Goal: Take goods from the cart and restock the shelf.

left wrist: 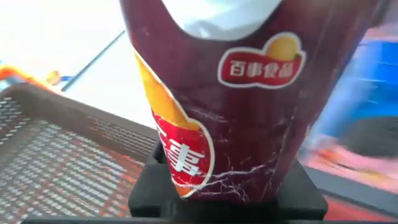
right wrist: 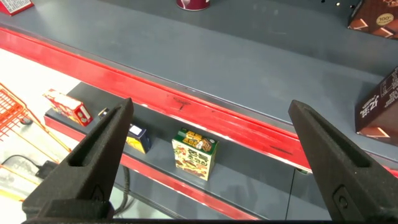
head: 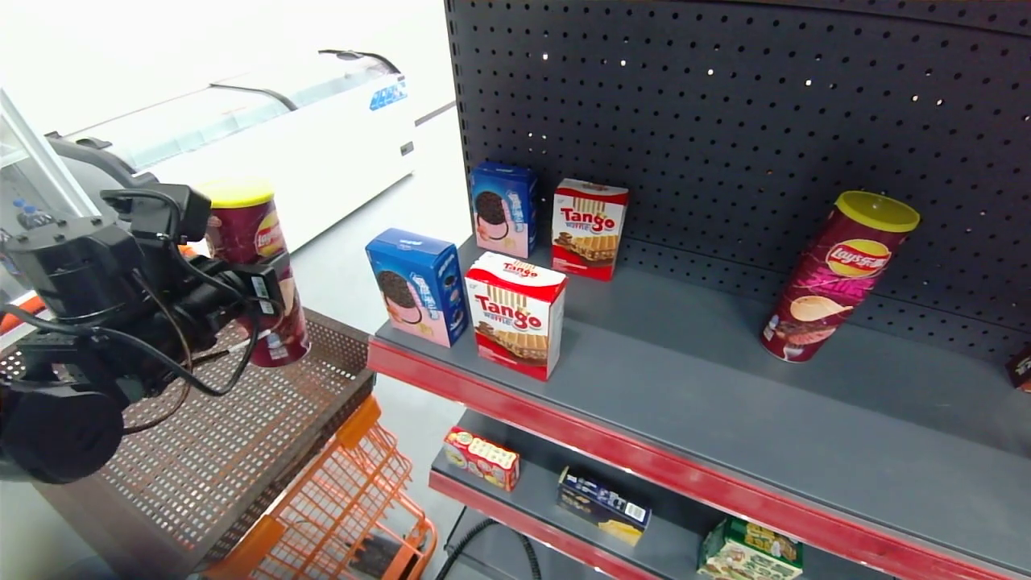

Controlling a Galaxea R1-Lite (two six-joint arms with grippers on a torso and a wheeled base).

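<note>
chip can (left wrist: 230,93) is so close the frame cuts it off, blue stuff (left wrist: 376,74) behind it is pure blur, brown box (head: 1021,366) half out of frame

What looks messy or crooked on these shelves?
The lower shelf looks messiest: the red-and-white box and dark blue box lie flat, turned different ways, while the green box stands. The shelved chips can above seems to lean, maybe just the camera angle.

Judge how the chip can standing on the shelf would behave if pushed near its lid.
Tall and narrow-based, the chip can would probably tip rather than slide. Once down, its round body would likely roll along the shelf.
</note>
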